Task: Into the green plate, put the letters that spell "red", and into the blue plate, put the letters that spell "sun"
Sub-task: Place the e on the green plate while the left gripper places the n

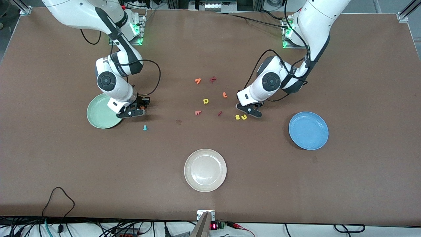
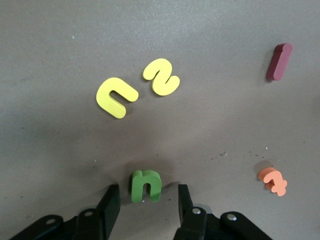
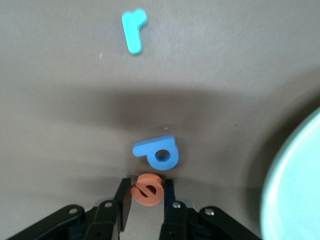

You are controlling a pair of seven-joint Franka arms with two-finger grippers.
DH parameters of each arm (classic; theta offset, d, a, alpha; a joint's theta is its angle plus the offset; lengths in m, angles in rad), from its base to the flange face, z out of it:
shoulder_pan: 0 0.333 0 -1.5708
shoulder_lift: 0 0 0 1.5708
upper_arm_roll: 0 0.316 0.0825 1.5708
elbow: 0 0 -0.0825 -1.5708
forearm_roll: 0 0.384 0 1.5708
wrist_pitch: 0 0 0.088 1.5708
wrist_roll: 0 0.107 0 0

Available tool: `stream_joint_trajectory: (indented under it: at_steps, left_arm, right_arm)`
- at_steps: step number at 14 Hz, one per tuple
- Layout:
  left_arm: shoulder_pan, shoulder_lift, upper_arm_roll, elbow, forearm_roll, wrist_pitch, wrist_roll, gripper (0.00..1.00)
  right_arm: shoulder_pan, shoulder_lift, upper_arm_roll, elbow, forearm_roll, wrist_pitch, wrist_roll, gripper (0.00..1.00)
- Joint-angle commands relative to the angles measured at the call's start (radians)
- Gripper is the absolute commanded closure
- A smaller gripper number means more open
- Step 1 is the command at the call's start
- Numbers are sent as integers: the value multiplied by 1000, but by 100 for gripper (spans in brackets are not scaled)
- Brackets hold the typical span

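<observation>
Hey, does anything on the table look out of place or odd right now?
Only the green n: it stands on edge between the left tool's fingers, while the yellow u and yellow s lie flat. No plate is tipped or damaged.

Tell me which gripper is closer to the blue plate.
Left. The left gripper is low beside the yellow letters, near the blue plate; the right gripper is by the green plate.
</observation>
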Motion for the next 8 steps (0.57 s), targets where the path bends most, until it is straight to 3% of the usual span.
stream_joint_trajectory:
  at_steps: [1,2,4,8]
  left_arm:
    - [-10,24,2,4,6,11,-9,57]
    - [-10,22,4,4,8,11,-8,67]
    - [-16,24,4,4,26,11,-6,76]
    - [-20,1,10,13,40,-33,-3,78]
  right_arm:
    - [-45,-107,4,32,-8,-138,-44,91]
    - [-66,-132,3,63,-8,-204,-92,91]
    - [-144,-163,3,113,-5,-295,-204,91]
    - [-315,-123,1,109,-2,-287,-386,91]
